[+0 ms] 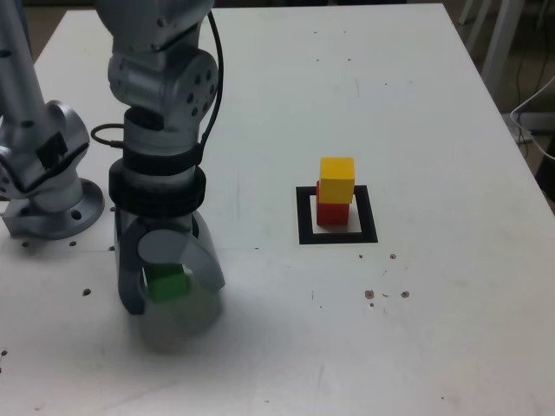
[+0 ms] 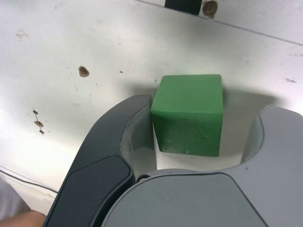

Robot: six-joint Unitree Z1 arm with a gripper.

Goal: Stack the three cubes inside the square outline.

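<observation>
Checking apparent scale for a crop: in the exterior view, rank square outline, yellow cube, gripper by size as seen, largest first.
1. Gripper
2. Square outline
3. Yellow cube

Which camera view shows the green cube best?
The wrist view: the green cube appears large there, with two faces in plain sight and a visible gap to one side of the tool. The exterior view shows only part of it, small, partly hidden behind the tool's jaws.

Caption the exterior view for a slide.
Gripper around the green cube, with the yellow cube atop the red cube inside the black square outline.
</observation>
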